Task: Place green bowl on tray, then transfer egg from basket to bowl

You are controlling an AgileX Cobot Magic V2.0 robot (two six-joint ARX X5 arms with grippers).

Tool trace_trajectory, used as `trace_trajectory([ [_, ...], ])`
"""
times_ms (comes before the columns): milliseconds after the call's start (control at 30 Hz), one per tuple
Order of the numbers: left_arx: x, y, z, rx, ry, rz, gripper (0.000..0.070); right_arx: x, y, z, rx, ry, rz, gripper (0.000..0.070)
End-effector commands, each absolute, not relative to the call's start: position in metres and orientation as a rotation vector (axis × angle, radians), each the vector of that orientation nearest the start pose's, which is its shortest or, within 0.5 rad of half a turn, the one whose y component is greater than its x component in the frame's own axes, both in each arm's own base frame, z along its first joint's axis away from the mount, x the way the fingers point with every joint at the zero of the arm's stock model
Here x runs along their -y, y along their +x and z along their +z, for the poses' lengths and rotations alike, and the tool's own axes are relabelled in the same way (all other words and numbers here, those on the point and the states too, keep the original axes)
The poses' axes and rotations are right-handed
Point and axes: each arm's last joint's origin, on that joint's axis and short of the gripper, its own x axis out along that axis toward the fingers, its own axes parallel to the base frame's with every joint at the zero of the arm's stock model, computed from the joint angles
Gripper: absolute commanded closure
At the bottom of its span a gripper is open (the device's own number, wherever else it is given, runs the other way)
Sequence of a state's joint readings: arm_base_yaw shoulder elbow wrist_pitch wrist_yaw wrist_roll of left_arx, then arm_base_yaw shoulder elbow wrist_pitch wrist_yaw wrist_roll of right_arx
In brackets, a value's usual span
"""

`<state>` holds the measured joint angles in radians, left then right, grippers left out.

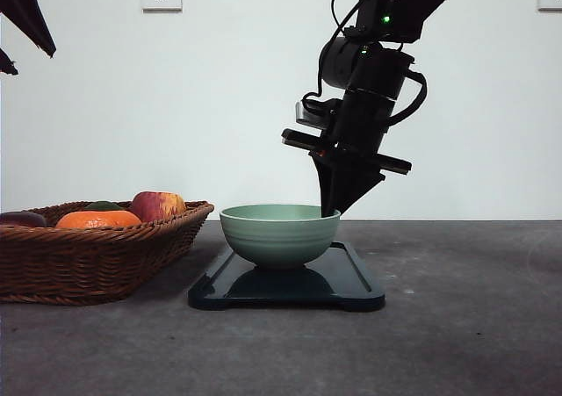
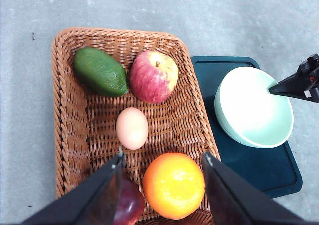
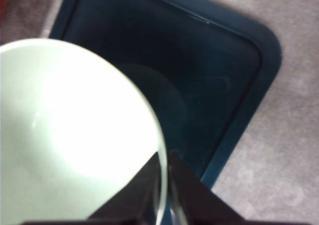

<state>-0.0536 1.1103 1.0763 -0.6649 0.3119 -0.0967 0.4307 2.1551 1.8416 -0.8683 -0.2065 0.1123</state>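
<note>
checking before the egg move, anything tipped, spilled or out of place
Nothing stands out. The bowl sits upright on the tray, the right hand pinching its rim. The egg lies whole in the basket among the fruit.

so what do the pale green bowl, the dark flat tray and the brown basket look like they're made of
Pale sage-green round bowl: probably glazed ceramic, with a smooth sheen and faint ridges.
Dark blue-black rectangular tray: glossy, likely plastic or lacquer; it mirrors the bowl.
Brown woven basket: wicker, its interlaced strands plainly visible.

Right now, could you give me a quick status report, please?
Right gripper pinching green bowl rim; bowl on tray. Left gripper open above basket. Egg unobstructed.
</note>
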Motion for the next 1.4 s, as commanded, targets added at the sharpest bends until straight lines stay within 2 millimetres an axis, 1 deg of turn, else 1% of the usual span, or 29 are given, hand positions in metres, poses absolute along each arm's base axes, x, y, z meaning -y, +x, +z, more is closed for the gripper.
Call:
trace_trajectory([
  [0,0.021,0.224,0.336,-0.694,-0.178,-0.322,0.039,-0.199,0.414,0.212,-1.225,-0.034,0.489,0.0699],
  [200,0.021,0.224,0.336,-0.702,-0.179,-0.322,0.039,-0.2,0.415,0.211,-1.213,-0.035,0.489,0.0697],
  [267,0.021,0.224,0.336,-0.702,-0.179,-0.322,0.039,-0.201,0.415,0.211,-1.213,-0.036,0.49,0.068],
  [300,0.021,0.224,0.336,-0.702,-0.179,-0.322,0.039,-0.201,0.415,0.211,-1.216,-0.036,0.489,0.0642],
  [333,0.021,0.224,0.336,-0.702,-0.179,-0.322,0.039,-0.201,0.414,0.211,-1.218,-0.036,0.489,0.058],
  [367,0.021,0.224,0.336,-0.702,-0.179,-0.322,0.039,-0.201,0.414,0.211,-1.218,-0.035,0.489,0.0489],
  [400,0.021,0.224,0.336,-0.702,-0.179,-0.322,0.039,-0.201,0.415,0.211,-1.218,-0.033,0.49,0.0438],
  [433,0.021,0.224,0.336,-0.701,-0.179,-0.322,0.039,-0.201,0.415,0.211,-1.217,-0.03,0.492,0.0407],
  [500,0.021,0.224,0.336,-0.702,-0.179,-0.322,0.039,-0.2,0.414,0.214,-1.212,-0.028,0.491,0.0406],
  [567,0.021,0.224,0.336,-0.702,-0.179,-0.322,0.039,-0.199,0.413,0.222,-1.207,-0.027,0.49,0.0407],
  [733,0.021,0.224,0.336,-0.7,-0.179,-0.322,0.039,-0.192,0.403,0.259,-1.146,-0.042,0.502,0.0412],
  [833,0.021,0.224,0.336,-0.701,-0.179,-0.322,0.039,-0.188,0.396,0.279,-1.084,-0.06,0.502,0.0442],
  [867,0.021,0.224,0.336,-0.702,-0.179,-0.322,0.039,-0.187,0.394,0.285,-1.062,-0.061,0.512,0.0443],
  [967,0.021,0.223,0.335,-0.711,-0.18,-0.321,0.039,-0.185,0.391,0.294,-1.03,-0.047,0.534,0.0443],
  [1033,0.021,0.223,0.335,-0.721,-0.181,-0.32,0.039,-0.183,0.387,0.295,-1.016,-0.038,0.548,0.0443],
  [1133,0.021,0.222,0.333,-0.734,-0.176,-0.321,0.039,-0.18,0.376,0.29,-0.965,-0.035,0.559,0.0443],
  [1233,0.021,0.22,0.331,-0.762,-0.153,-0.329,0.039,-0.176,0.356,0.282,-0.893,-0.032,0.578,0.0443],
  [1367,0.021,0.218,0.329,-0.788,-0.14,-0.334,0.039,-0.162,0.323,0.27,-0.829,-0.027,0.59,0.0443],
])
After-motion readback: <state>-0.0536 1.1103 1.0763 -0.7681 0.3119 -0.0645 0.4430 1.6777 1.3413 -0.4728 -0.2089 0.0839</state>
